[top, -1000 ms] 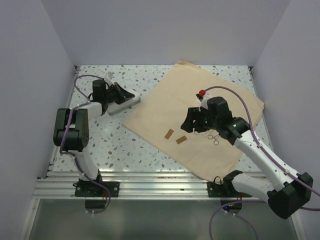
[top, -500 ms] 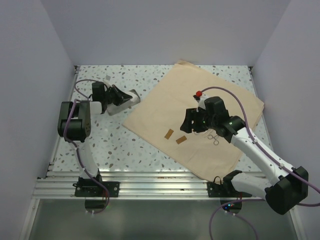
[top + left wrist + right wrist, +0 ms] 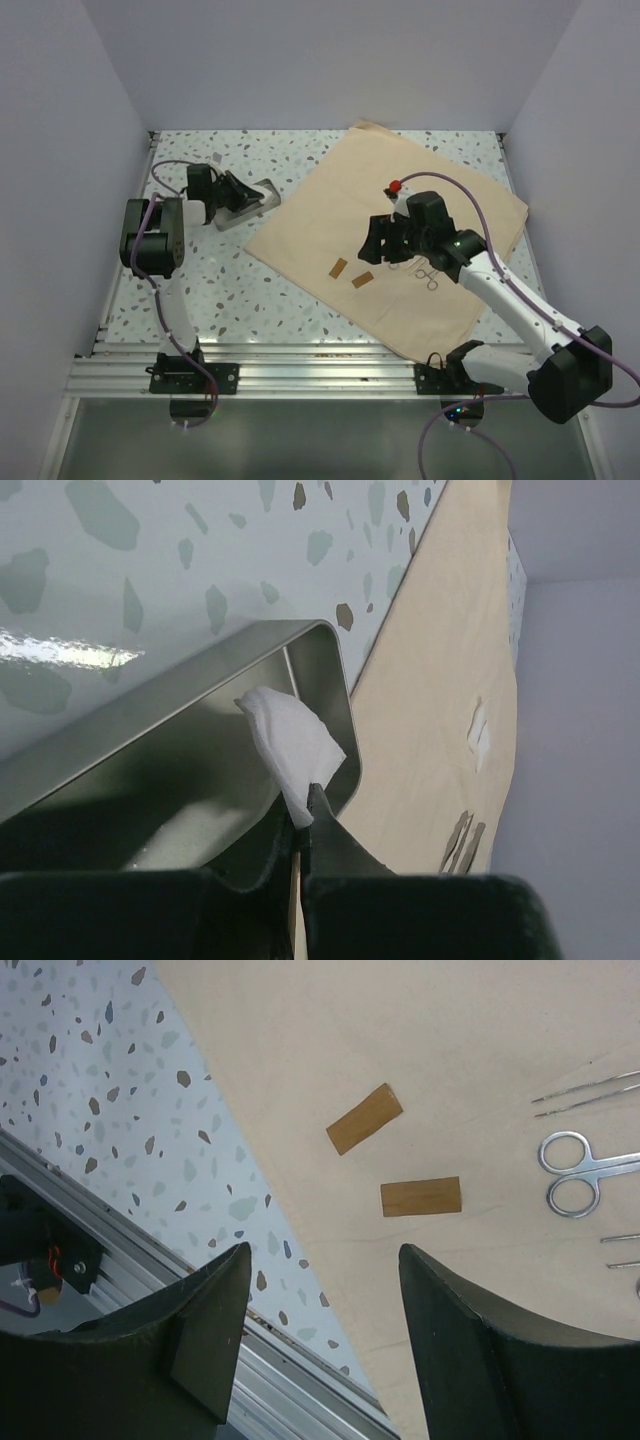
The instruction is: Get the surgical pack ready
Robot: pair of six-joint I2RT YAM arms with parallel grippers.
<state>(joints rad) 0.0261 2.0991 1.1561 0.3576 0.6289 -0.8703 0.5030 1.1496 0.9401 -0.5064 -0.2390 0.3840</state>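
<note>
At right the surgical pack [image 3: 400,190] lies cornerwise; left tool [image 3: 303,815] pinches white tissue [image 3: 290,740], right tool [image 3: 323,1260] released.

White links [image 3: 510,300], black joints [image 3: 565,372], purple cables [image 3: 450,178]; left hand [image 3: 303,806] and right hand [image 3: 322,1255] black.

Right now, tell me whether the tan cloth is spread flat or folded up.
Spread flat. The tan cloth lies open on the table, scissors and brown strips bare on top.

Metal tray [image 3: 220,290] left of cloth sheet [image 3: 330,200]; brown strips [image 3: 339,267], scissors [image 3: 615,1165] in the way
</note>
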